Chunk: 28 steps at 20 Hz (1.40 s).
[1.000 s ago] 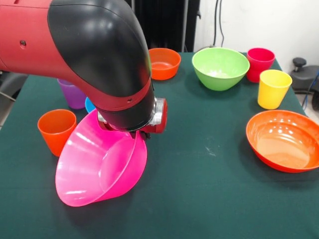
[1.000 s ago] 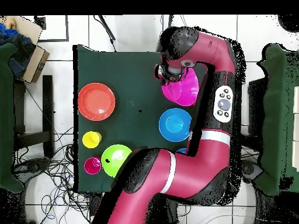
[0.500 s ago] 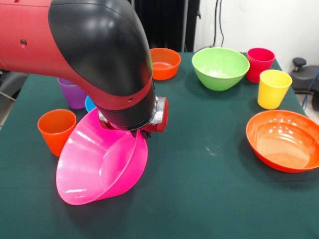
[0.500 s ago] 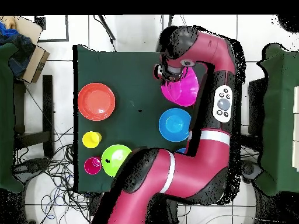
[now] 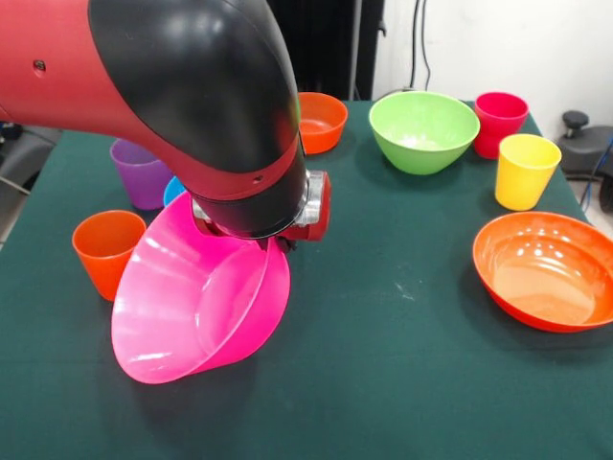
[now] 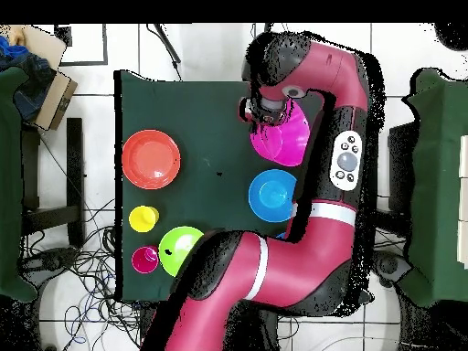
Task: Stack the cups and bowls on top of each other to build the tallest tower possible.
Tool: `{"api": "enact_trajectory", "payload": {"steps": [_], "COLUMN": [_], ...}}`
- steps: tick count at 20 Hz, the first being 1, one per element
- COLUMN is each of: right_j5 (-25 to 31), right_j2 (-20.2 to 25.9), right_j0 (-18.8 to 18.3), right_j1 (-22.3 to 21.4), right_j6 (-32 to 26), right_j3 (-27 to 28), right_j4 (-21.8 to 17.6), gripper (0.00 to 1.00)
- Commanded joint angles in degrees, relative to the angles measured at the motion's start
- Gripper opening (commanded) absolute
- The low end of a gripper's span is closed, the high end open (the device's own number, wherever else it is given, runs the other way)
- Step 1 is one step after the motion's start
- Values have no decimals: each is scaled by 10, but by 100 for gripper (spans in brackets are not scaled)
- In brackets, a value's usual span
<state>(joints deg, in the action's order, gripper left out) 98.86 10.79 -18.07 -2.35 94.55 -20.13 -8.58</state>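
Observation:
My gripper (image 5: 280,245) is shut on the rim of the large pink bowl (image 5: 201,307), which hangs tilted above the table with its opening facing the camera. The arm's bulk hides the fingers. From overhead the pink bowl (image 6: 291,137) sits under the wrist (image 6: 260,114). An orange cup (image 5: 107,251) stands left of it, with a purple cup (image 5: 142,172) and a sliver of blue bowl (image 5: 174,192) behind. A small orange bowl (image 5: 316,120), green bowl (image 5: 423,129), red cup (image 5: 500,123), yellow cup (image 5: 525,170) and wide orange bowl (image 5: 546,270) stand upright to the right.
The overhead view shows the blue bowl (image 6: 272,194) mid-table beside the arm, and the wide orange bowl (image 6: 151,159), yellow cup (image 6: 143,219), red cup (image 6: 144,260) and green bowl (image 6: 180,247) along the other side. A green cloth (image 5: 402,383) covers the table.
The pink bowl has risen a little in the gripper and shifted slightly right in the front view. Every other cup and bowl stayed put.

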Motion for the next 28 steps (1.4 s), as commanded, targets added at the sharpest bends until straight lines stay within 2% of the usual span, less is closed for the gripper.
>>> {"api": "enact_trajectory", "payload": {"steps": [1, 8, 18, 28], "right_j5": [59, 60, 91, 93], "right_j2": [42, 46, 57, 55], "right_j0": [15, 11, 11, 8], "right_j1": [3, 15, 32, 32], "right_j6": [-51, -64, -81, -84], "right_j3": [28, 39, 68, 65], "right_j4": [-26, -26, -38, -32], "gripper": [0, 0, 0, 0]}}
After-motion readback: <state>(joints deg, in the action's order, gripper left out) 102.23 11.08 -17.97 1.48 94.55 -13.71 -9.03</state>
